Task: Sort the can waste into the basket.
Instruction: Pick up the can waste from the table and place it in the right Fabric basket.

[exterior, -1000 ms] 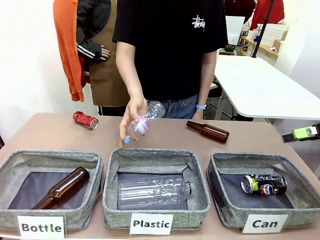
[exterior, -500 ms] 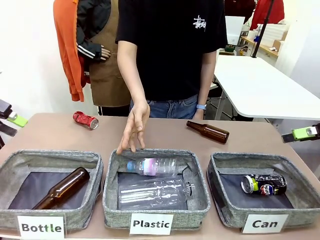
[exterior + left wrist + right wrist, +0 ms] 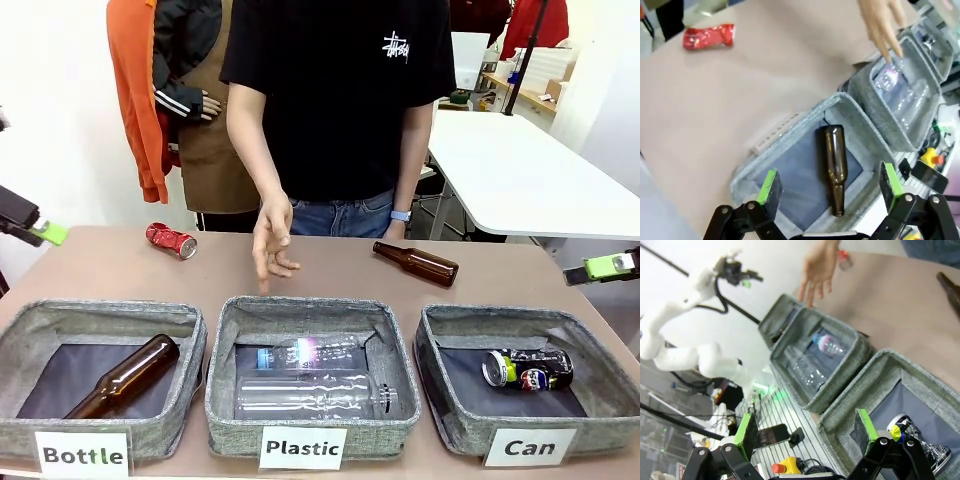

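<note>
crushed can left to fetch, both claws spread

nearest the robot, the grey fabric basket labelled "can" (image 3: 500, 316) ends the row on the right, and the black drink can with the silver top (image 3: 527, 368) already lies on its dark floor. the right gripper (image 3: 805, 430) hangs near that basket, jaws wide apart and empty. the left gripper (image 3: 830, 184) is likewise spread and empty at the table's left side, looking down on the grey "bottle" bin (image 3: 795, 165). farther out, the person's hand (image 3: 272, 240) hovers just beyond the middle "plastic" bin (image 3: 300, 308). farthest off, the crushed red metal can (image 3: 171, 239) lies on the brown table (image 3: 100, 270), well apart from its basket. the left arm looks better placed. it should come down over the can and close across its narrower width, though which way it is flattened is hard to tell. it should then carry the can high, clear of the hand and bins, before letting go.
</note>
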